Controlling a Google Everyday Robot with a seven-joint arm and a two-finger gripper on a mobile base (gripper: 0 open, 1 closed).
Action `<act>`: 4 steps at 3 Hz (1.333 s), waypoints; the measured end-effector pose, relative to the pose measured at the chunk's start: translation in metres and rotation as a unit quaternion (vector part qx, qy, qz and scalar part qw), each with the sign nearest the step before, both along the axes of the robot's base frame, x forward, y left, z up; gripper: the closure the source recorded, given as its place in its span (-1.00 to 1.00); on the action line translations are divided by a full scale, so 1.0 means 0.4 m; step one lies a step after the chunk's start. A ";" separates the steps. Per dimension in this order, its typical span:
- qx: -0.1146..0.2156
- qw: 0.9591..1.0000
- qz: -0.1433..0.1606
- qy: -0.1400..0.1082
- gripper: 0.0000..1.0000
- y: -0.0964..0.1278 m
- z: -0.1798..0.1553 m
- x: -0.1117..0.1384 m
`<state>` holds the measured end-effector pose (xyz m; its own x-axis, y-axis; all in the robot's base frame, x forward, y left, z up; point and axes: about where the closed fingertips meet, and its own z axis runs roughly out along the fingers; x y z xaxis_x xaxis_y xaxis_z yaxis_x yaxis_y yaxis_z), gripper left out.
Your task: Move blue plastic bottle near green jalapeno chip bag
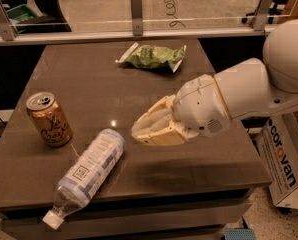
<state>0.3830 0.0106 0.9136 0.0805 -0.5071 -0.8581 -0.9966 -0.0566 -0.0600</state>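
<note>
The blue plastic bottle point(89, 170) lies on its side at the table's front left, with its white cap point(51, 220) pointing to the front edge. The green jalapeno chip bag point(154, 57) lies flat at the back middle of the table. My gripper point(138, 133) hovers above the table's middle, just right of the bottle's upper end and well in front of the bag. It holds nothing.
An orange-gold soda can point(49, 119) stands upright left of the bottle. The dark table point(214, 164) ends just right of my gripper point(249, 91). A white cardboard box point(286, 159) stands on the floor at the right. A glass barrier with metal posts point(135, 11) runs behind the table.
</note>
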 end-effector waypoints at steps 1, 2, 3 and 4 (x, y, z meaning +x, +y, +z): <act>-0.058 0.996 0.053 -0.048 -0.72 0.054 0.003 -0.034; -0.097 0.986 0.099 -0.091 -1.00 0.102 0.017 -0.052; -0.127 0.972 0.148 -0.131 -1.00 0.158 0.017 -0.057; -0.155 0.954 0.195 -0.168 -1.00 0.211 -0.009 -0.062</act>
